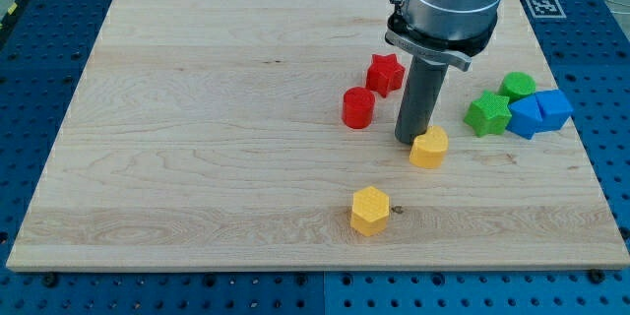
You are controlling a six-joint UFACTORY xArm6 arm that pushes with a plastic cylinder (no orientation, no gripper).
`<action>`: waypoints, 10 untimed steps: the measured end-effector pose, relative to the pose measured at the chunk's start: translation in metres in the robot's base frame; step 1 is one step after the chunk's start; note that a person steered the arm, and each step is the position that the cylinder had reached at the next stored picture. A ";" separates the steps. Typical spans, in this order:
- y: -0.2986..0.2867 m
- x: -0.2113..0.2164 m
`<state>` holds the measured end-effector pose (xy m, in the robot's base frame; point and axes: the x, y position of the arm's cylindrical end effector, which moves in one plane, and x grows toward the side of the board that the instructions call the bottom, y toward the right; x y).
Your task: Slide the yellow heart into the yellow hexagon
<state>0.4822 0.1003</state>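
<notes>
My tip [409, 140], a bare rod with nothing to clamp, touches the upper-left edge of the small, chunky yellow heart [429, 147], which sits right of centre on the wooden board [197, 157], apart from the yellow hexagon [370, 210] lower left.

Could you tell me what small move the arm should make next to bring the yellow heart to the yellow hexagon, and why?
Probably a short push toward the view's bottom-left. My tip sits right at the yellow heart's upper-left edge, and the yellow hexagon lies apart from it, lower and to the left. The tip may first need to shift slightly rightward, behind the heart, so the push aims at the hexagon.
</notes>
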 end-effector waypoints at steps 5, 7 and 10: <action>0.018 0.013; 0.053 0.007; 0.056 0.058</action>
<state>0.5402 0.1566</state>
